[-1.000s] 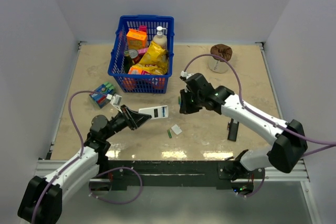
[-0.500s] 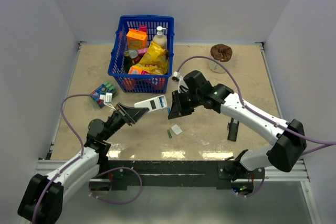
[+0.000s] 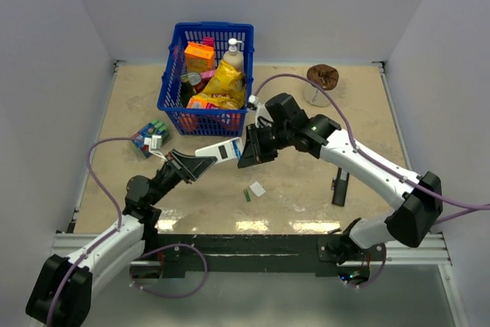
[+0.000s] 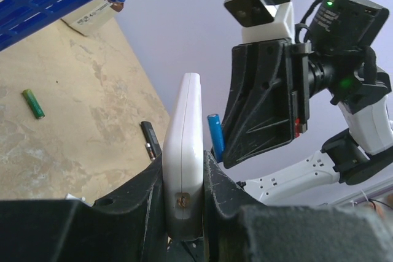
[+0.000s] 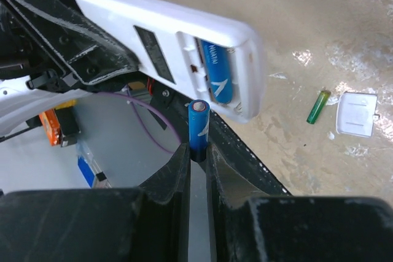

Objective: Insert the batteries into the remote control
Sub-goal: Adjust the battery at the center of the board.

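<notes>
Your right gripper is clamped on a slim blue cylindrical battery. The battery stands upright between the fingers, just below the open compartment of the small white flat plastic remote. A second blue cell lies in that compartment. Your left gripper pinches the remote's other end by its front and back faces, holding it above the beige table. On the table lie a green battery and, just beside it, a small white square cover.
</notes>
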Robot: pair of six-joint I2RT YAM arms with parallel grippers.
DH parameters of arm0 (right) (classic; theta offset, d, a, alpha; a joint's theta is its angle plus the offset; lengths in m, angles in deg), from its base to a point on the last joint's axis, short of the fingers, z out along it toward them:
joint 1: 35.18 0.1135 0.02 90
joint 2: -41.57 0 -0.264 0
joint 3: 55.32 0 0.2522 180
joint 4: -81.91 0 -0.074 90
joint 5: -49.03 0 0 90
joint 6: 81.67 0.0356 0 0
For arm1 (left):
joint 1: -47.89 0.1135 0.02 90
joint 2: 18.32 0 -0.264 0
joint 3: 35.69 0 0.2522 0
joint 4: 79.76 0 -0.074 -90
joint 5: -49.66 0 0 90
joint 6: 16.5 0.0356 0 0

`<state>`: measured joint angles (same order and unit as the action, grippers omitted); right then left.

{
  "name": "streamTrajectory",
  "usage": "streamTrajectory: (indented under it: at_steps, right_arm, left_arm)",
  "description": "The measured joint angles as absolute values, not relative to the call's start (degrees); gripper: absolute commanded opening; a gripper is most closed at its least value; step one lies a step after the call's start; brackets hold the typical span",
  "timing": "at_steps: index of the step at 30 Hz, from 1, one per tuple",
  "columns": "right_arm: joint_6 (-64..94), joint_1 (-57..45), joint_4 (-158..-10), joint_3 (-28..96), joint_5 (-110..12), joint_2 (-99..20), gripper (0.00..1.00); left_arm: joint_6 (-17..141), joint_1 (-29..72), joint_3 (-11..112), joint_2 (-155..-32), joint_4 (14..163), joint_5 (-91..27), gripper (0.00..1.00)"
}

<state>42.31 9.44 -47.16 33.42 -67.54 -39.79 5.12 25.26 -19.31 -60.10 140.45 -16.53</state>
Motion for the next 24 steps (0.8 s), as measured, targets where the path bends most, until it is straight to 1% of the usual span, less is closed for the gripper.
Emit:
streamTrajectory:
  at_steps: [9, 17, 24]
  right_arm:
    - [44.9, 9.4, -45.1, 33.8, -69.1, -41.7, 0.00]
    - [45.4, 8.8, -41.3, 36.8, -69.3, -43.5, 0.00]
    - [41.3, 7.5, -33.7, 43.5, -67.3, -47.7, 0.00]
  left_arm:
    - [3.9, 25.3, -19.5, -59.9, 141.7, -15.1, 0.00]
    - [2.5, 25.3, -19.6, -59.6, 141.2, -15.2, 0.00]
    - [3.2, 25.3, -19.6, -58.0, 138.2, -15.2, 0.00]
